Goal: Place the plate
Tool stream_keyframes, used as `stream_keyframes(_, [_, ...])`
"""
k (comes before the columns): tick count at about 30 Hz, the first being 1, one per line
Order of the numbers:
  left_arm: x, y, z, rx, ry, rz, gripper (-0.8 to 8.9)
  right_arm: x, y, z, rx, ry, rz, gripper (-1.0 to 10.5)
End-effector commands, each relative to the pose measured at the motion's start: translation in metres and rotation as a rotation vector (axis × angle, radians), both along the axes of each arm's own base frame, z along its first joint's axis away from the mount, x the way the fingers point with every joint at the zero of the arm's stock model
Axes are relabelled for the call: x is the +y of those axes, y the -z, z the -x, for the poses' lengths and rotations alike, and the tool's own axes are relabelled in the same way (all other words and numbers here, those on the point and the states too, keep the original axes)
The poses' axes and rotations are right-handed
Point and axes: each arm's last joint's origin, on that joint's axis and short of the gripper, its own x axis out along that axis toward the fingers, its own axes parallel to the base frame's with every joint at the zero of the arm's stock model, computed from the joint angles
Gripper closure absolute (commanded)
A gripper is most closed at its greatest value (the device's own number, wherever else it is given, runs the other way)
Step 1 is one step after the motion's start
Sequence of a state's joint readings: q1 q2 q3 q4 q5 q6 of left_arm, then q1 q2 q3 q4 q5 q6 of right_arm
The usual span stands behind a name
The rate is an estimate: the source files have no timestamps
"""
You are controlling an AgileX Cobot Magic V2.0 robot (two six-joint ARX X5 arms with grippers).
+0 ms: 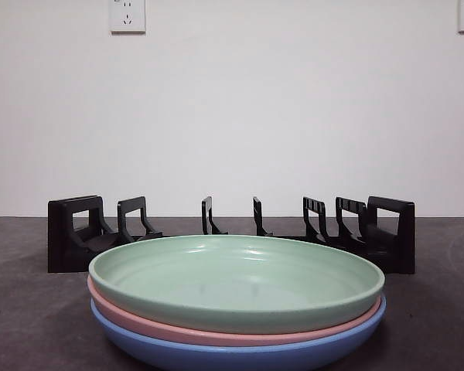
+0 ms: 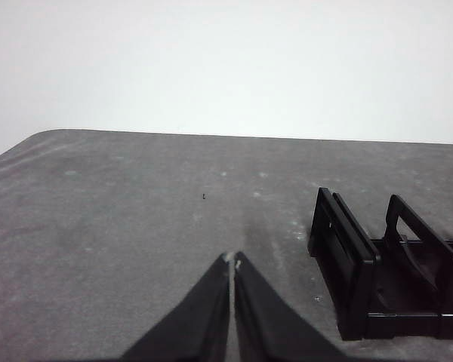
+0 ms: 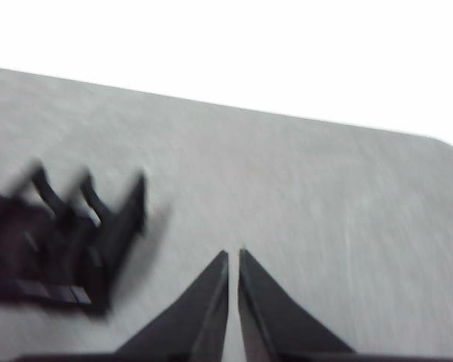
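Three plates are stacked at the front of the table: a green plate (image 1: 240, 280) on top, a pink plate (image 1: 216, 331) under it and a blue plate (image 1: 240, 355) at the bottom. Behind them stands a black slotted rack (image 1: 77, 236) with nothing in its slots. My left gripper (image 2: 232, 262) is shut and holds nothing; one end of the rack (image 2: 377, 279) lies beside it. My right gripper (image 3: 233, 255) is shut and holds nothing too, and the rack's other end (image 3: 68, 241) shows blurred beside it. Neither gripper appears in the front view.
The dark grey tabletop (image 1: 23, 309) runs to a white wall (image 1: 232, 116) behind. Two wall sockets (image 1: 127, 15) sit high up on it. Rounded table corners show in both wrist views.
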State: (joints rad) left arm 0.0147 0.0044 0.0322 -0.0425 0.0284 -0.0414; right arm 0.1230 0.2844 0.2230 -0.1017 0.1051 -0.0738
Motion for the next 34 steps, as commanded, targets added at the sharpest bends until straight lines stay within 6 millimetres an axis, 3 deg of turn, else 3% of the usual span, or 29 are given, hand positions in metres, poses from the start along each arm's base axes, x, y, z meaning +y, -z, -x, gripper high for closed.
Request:
stream_keyframes(1, [0.000,0.005,-0.001,0.005,0.002,0.001,8.06,-0.004,0.016,0.007,-0.045,0.032,0.000,9.3])
stream_keyframes(10, [0.000,0.005,-0.001,0.006,0.002,0.001,8.06,-0.012,0.048,0.013,-0.082,0.104,-0.028,9.3])
stream_keyframes(34, [0.000,0.005,-0.001,0.005,0.002,0.001,8.06,-0.013,0.049,0.013,-0.076,0.122,-0.041,9.3])
